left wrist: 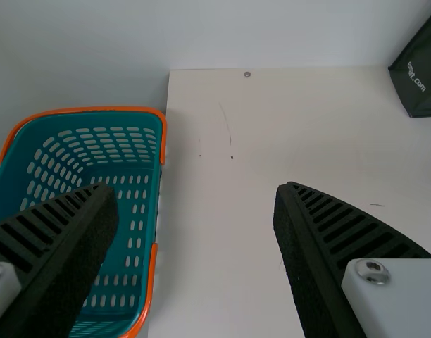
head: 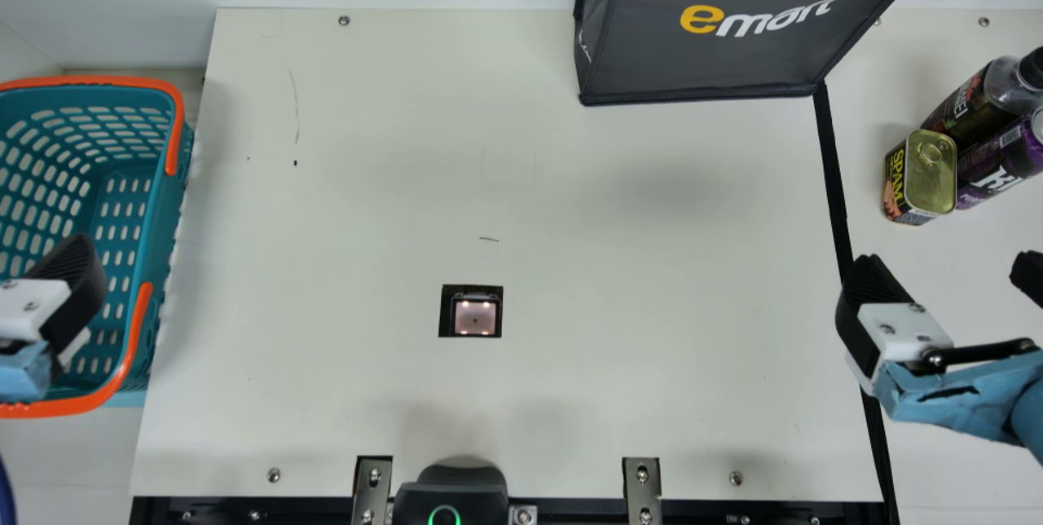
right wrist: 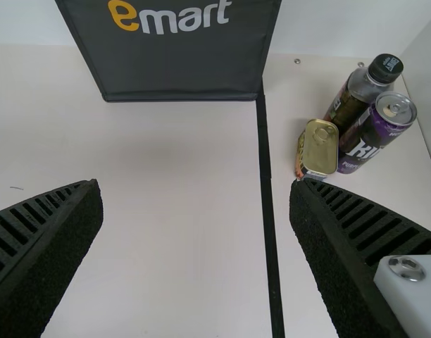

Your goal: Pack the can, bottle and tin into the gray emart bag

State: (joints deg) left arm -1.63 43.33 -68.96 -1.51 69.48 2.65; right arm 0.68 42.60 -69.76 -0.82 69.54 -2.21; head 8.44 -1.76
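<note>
Nothing is packed: tin (head: 933,170), bottle (head: 974,109) and can (head: 996,162) stand together beyond the spread, empty right gripper (right wrist: 194,186); the bag (head: 652,60) is beyond it, leftward. The left gripper (left wrist: 194,189) gapes empty too.

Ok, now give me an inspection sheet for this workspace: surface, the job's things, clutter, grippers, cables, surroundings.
Surface: cream table, with thin scratches, dark specks and a black strip on the right.
Job's things: can, bottle and tin clustered right of the strip, unpacked; gray emart bag at the far edge.
Clutter: nothing seen.
Grippers: left gripper open, over the basket; right gripper open, holding nothing.
Cables: a dark blue curved piece at the main view's lower left; can't tell if it is one.
Surroundings: teal basket at left, black device with a green ring at the near edge, pale wall behind.
</note>
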